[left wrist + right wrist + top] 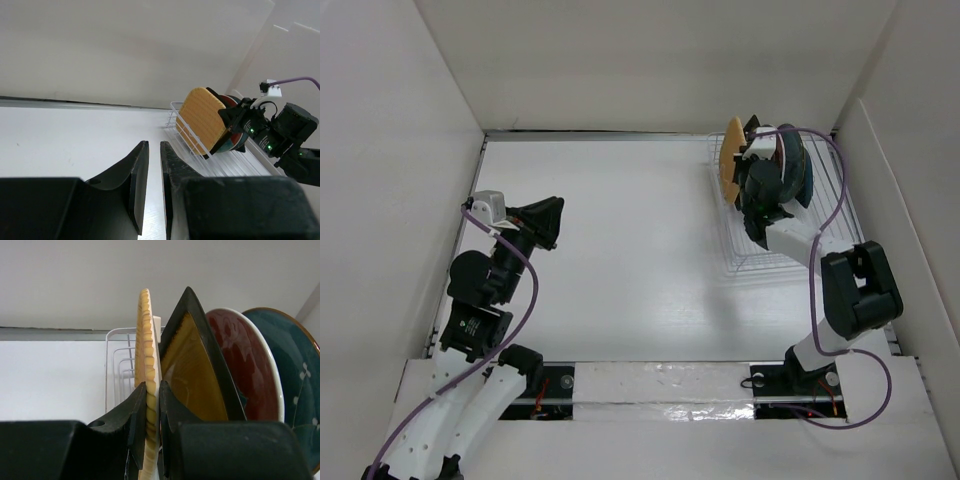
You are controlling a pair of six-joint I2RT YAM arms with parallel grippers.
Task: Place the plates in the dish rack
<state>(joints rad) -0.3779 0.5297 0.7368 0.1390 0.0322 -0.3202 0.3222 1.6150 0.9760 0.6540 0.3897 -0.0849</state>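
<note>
The dish rack (750,258) sits at the far right of the surface (620,250). Five plates stand on edge in it, faces turned left and right, in a row running left to right: the tan-orange plate (146,340), the square mustard-yellow plate (192,375), the red marbled plate (245,365), the teal plate (295,365) and a blue plate. The right arm rises from its near-right base, elbow high, with the wrist reaching far over the rack. The right tool (153,388) pinches the rim of the tan-orange plate, one finger on each face. The left arm is folded back over the left of the surface. The left tool (154,147) points far-right, narrow and holding nothing.
</note>
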